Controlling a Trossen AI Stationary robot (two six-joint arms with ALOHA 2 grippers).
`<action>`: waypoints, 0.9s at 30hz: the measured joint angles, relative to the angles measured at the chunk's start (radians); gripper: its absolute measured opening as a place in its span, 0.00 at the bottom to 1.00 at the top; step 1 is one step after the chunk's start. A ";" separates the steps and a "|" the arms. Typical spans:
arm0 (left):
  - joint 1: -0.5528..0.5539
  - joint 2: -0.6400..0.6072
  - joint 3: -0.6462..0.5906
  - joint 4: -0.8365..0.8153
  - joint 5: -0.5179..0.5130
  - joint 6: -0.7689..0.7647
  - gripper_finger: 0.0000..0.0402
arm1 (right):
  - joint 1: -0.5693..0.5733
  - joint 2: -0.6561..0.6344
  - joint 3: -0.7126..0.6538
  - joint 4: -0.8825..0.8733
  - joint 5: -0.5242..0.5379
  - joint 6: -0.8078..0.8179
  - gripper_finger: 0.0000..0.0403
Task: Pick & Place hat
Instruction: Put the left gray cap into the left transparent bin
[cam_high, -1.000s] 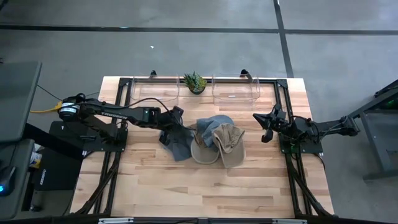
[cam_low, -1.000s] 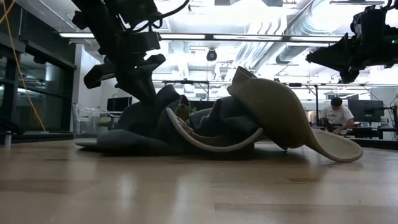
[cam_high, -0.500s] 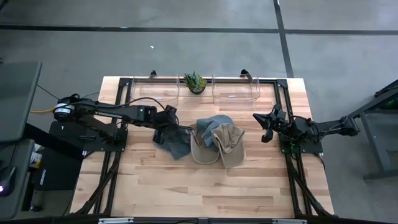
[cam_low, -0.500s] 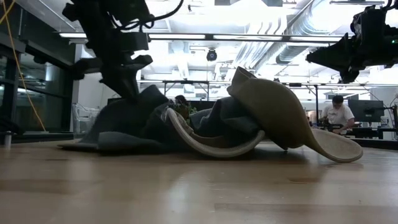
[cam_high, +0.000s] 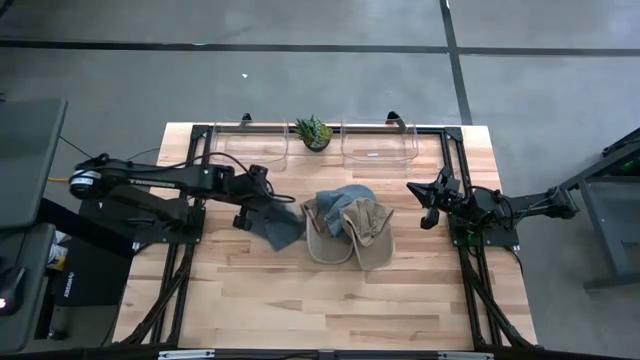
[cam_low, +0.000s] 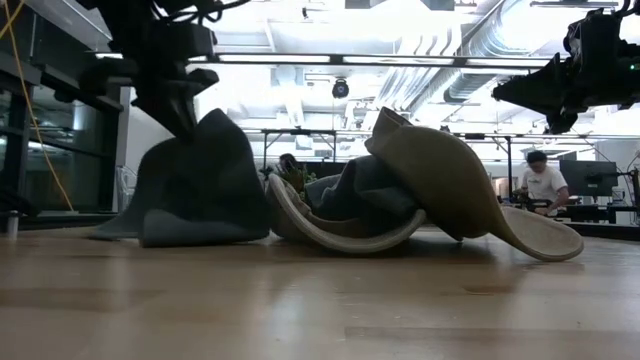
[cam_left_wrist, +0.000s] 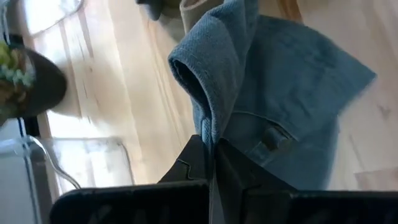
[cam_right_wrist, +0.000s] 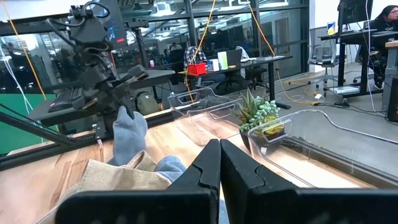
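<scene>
A blue-grey hat (cam_high: 280, 226) stands just left of a pile of hats at the table's middle. It is drawn up into a tent shape (cam_low: 195, 185), and its lower edge rests on the wood. My left gripper (cam_high: 254, 206) is shut on its raised peak. The pile holds a tan hat (cam_high: 367, 228) leaning over a blue one (cam_high: 347, 198), with a tan brim (cam_low: 330, 232) curving under them. My right gripper (cam_high: 428, 206) hovers shut at the table's right side, clear of the pile. My left gripper pinches a raised fold of the blue-grey hat (cam_left_wrist: 204, 127) between its two fingers. The fingers slant down from the table's left side. The hat hangs below the fingers as a tent (cam_low: 205, 120), and its bottom edge (cam_low: 180, 238) still lies on the table.
Two clear bins (cam_high: 250, 146) (cam_high: 378, 146) stand along the far edge with a small potted plant (cam_high: 314, 131) between them. Bare wood lies toward the near edge (cam_high: 320, 310). A person sits in the room behind (cam_low: 543, 185).
My left gripper has gone up and toward the table's left edge, still shut on the blue-grey hat. The hat has been pulled away from the pile and drawn up into a tent, while its lower edge has slid along the table. The pile has stayed put.
</scene>
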 joint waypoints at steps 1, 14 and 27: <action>0.000 -0.009 0.000 -0.009 0.004 -0.019 0.00 | 0.000 0.000 0.000 0.000 0.000 0.000 0.00; 0.000 -0.103 0.000 -0.085 0.028 -0.209 0.00 | 0.000 0.000 0.000 0.000 0.000 0.000 0.00; 0.000 -0.170 0.000 -0.092 0.109 -0.516 0.00 | 0.000 0.000 0.000 0.001 0.000 0.000 0.00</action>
